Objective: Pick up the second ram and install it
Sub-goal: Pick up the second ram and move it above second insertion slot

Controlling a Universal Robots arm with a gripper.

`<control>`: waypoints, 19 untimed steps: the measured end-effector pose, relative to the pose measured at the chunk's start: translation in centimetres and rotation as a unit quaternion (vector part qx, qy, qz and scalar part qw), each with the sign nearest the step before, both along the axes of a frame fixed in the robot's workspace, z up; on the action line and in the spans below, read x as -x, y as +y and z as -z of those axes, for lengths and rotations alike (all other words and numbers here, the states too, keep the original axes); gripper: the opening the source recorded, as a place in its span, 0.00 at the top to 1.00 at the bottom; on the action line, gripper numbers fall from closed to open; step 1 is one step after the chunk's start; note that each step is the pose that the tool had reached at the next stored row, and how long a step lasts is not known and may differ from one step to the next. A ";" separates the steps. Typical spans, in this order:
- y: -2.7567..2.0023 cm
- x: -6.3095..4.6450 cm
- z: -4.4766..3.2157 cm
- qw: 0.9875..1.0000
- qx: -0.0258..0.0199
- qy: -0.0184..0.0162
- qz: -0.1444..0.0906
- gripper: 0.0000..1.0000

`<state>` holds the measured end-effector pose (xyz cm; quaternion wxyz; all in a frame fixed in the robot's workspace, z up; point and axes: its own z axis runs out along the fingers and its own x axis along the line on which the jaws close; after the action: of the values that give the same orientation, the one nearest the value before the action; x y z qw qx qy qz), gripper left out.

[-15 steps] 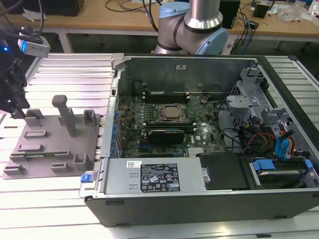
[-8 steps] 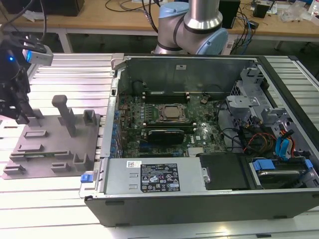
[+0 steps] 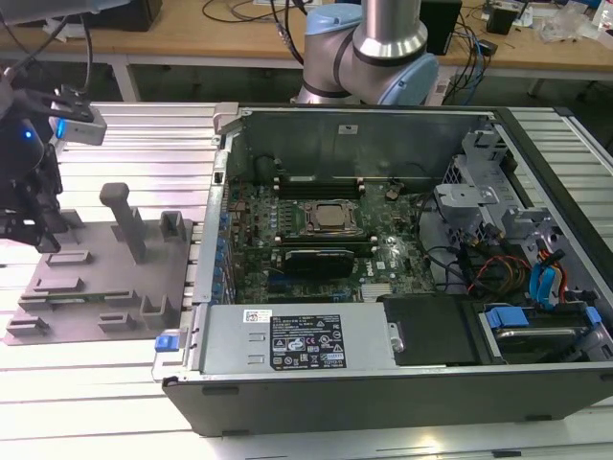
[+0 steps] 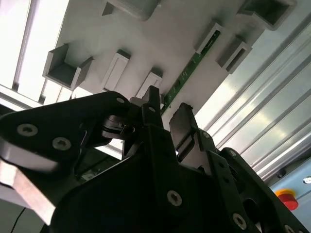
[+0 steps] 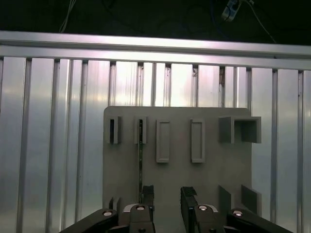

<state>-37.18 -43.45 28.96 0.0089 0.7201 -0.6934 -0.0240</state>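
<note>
The second ram (image 4: 192,65) is on the grey fixture plate (image 4: 160,43), not in the PC. It's the thin green stick standing on its edge, w/ its far end tucked in a small pale bracket (image 4: 210,35). In the first wrist view you see the ram (image 5: 141,155) edge-on as a skinny dark line running down the plate (image 5: 218,165).

The gripper (image 4: 167,109) sits right over the near end of the stick. Fingers (image 5: 147,194) are apart w/ a modest gap and nothing clamped btwn them. In the second wrist view the stick's end shows in that gap, but in the first wrist view it lines up w/ one finger more than w/ mid-gap. Can't tell if anything's touching tbh.

In the exterior view the gripper (image 3: 43,238) is at the exterior view's left, above the plate's near half, near the grey post (image 3: 120,206). The plate lies on the slotted aluminium table (image 3: 144,125), just beside the open PC case (image 3: 383,383), w/ the motherboard (image 3: 316,230) exposed inside. The arm's base (image 3: 383,38) is behind the case.
</note>
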 end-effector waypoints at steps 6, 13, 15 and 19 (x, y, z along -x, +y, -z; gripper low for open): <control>-0.52 0.0 1.02 1.000 0.000 0.000 -0.002 0.66; -0.77 0.0 1.97 1.000 0.000 0.000 -0.003 0.66; -0.86 0.0 2.28 1.000 0.000 0.000 -0.003 0.66; -1.01 0.0 2.92 1.000 0.000 0.000 -0.004 0.66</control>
<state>-37.19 -44.47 26.04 0.0091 0.7229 -0.6905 -0.0240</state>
